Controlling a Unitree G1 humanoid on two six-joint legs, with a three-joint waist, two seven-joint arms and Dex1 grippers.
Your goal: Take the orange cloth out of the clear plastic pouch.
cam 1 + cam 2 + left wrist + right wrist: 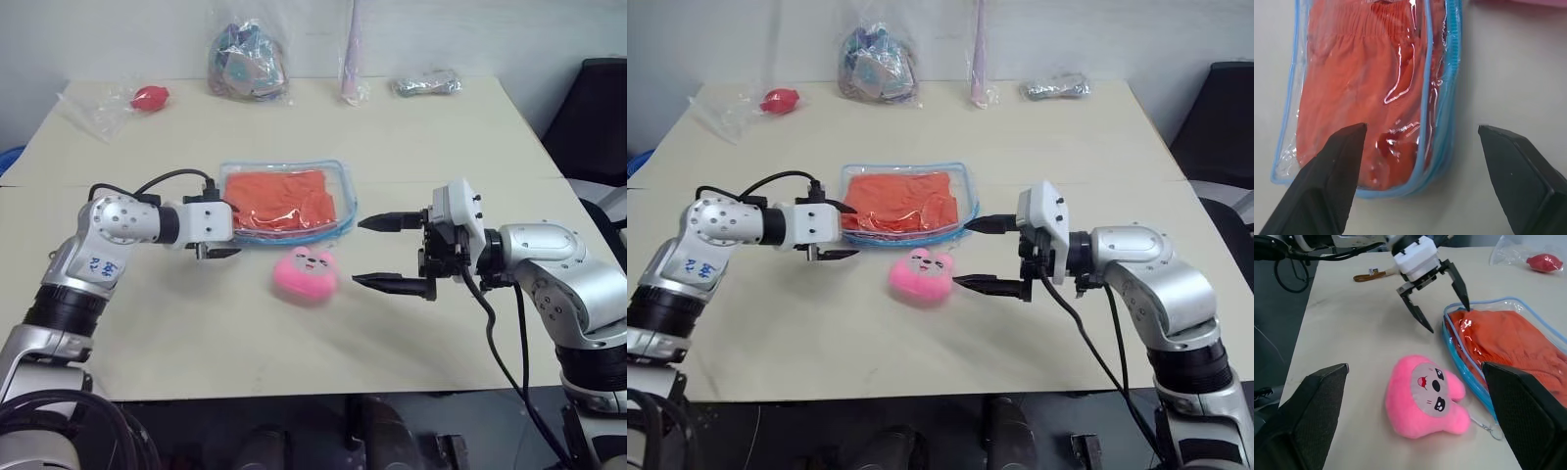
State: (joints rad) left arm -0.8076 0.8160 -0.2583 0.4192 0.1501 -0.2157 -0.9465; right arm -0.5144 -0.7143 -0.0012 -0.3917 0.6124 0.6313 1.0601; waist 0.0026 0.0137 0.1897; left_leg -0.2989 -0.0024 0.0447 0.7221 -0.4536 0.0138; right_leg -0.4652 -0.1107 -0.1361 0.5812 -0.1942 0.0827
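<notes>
Orange cloth (282, 199) inside clear plastic pouch (342, 186), mid-counter (441, 147). My left tool (223, 228) spread at pouch's left end; right tool (389, 253) spread, empty. Approach step; next I pinch pouch, reach opening.

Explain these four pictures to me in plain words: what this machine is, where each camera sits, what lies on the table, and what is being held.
This is a humanoid robot with two arms, each ending in a gripper of two black fingers. Two pictures come from cameras in its head, looking down over the beige table. The other two come from cameras on its wrists, looking along the fingers.

In the middle lies a flat clear plastic pouch with light blue trim, and the wrinkled orange cloth is inside it. In front of it sits a pink plush toy. Along the far edge are crinkly clear bags of small items.

The left gripper is open at the pouch's end. The right gripper is open beside the toy. Nothing is held.
</notes>
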